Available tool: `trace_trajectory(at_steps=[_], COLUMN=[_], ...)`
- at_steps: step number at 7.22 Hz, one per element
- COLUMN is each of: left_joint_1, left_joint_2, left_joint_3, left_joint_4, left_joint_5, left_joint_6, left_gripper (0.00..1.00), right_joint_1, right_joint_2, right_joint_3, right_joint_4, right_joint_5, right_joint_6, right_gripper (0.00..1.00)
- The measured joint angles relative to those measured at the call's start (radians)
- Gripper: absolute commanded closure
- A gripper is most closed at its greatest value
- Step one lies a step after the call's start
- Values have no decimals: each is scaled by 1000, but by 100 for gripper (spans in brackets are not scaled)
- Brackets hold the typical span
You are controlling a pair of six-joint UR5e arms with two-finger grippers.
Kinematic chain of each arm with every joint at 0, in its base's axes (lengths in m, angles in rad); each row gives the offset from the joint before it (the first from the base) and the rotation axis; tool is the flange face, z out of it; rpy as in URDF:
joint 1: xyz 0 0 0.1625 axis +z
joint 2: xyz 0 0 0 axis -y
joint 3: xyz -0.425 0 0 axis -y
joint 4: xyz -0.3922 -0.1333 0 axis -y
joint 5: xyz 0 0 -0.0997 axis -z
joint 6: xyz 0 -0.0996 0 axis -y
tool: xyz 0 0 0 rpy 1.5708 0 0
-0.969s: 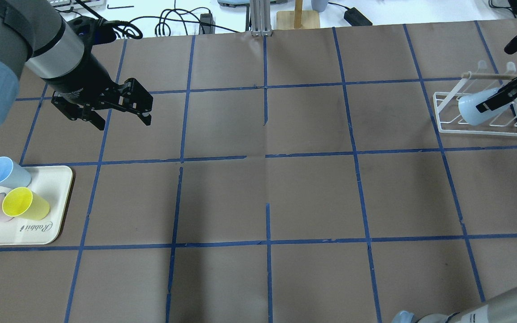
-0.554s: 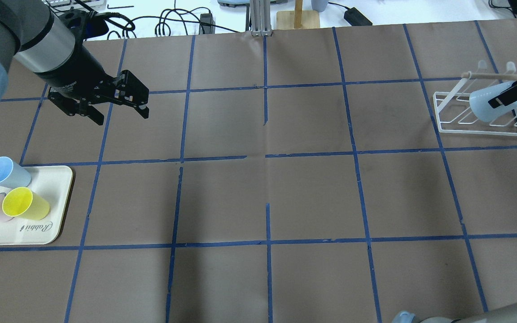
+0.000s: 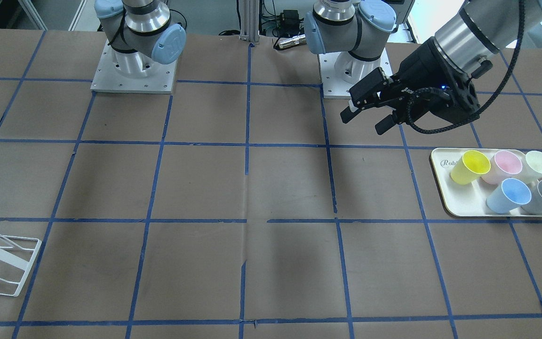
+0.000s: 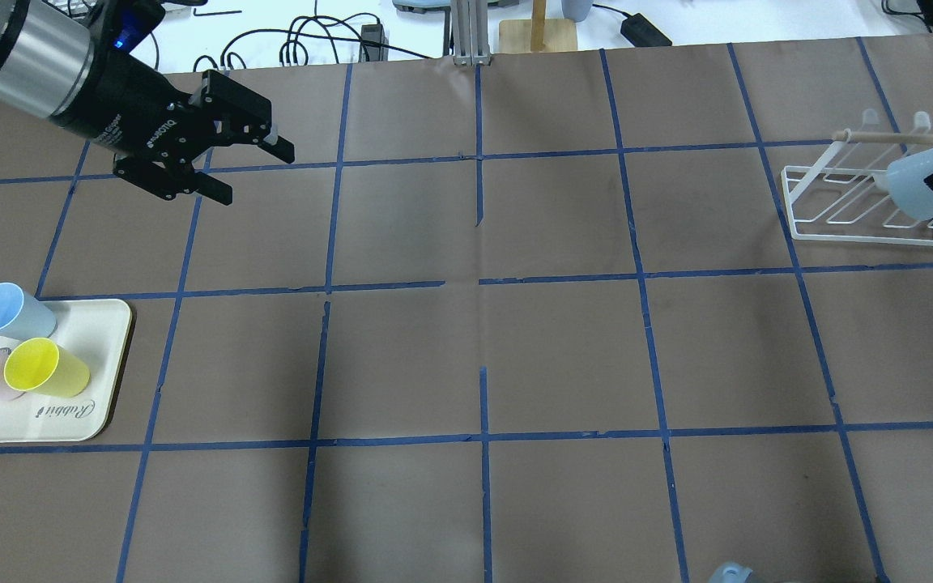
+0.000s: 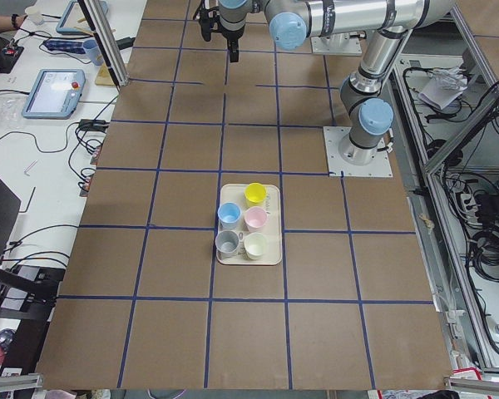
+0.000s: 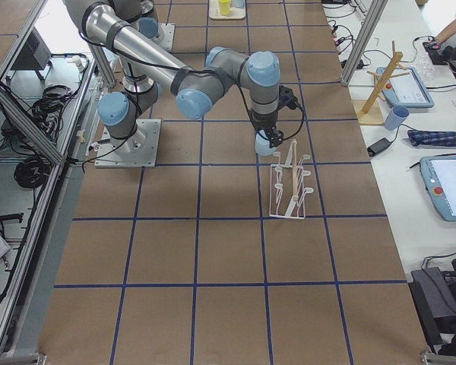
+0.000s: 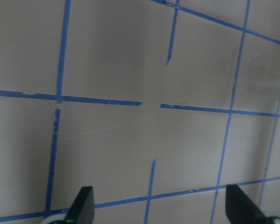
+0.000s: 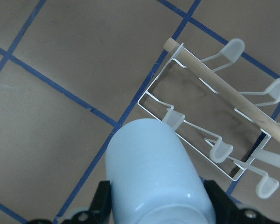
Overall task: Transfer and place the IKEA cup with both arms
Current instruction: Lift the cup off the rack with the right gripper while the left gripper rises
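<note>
Brown paper gridded with blue tape covers the table (image 4: 564,348), and the action's at its right end: the right gripper (image 8: 158,205) pinches the IKEA cup (image 4: 908,194), tilted mouth-down just over the white wire rack (image 4: 867,237). The left gripper (image 4: 249,172) hangs spread and empty, well apart. Looks like the lifting step; next, carry the cup up and away from the rack.

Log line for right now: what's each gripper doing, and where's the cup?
left gripper open, empty | right gripper shut on IKEA cup | IKEA cup by wire rack, already off its peg
</note>
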Motion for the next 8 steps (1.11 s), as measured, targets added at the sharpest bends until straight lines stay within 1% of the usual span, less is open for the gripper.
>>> trace_trajectory(at_steps=[1,2,4,5,6,8], left_joint_1=[18,40,73,80,84,79], left_joint_2=[3,4,11,16,17,13], left_joint_3=[-1,-3,-9,-20,-32,-51], left_joint_4=[-14,-25,-72,-101,-125,-140], left_joint_5=[-83,-153,-292,-367,-449,-600], left_joint_6=[0,0,-1,-1,-2,-2], left_gripper=[0,0,0,0,0,0], right_joint_1=[1,2,17,41,75,184], right_joint_2=[-45,-80,-106,-110,-111,-111], right_joint_3=[-3,-5,-34,-52,-61,-66], right_joint_4=[61,125,272,362,426,504], right_joint_5=[41,124,304,406,501,653], right_joint_6=[-1,-4,-26,-59,-89,-113], right_gripper=[46,46,46,46,48,49])
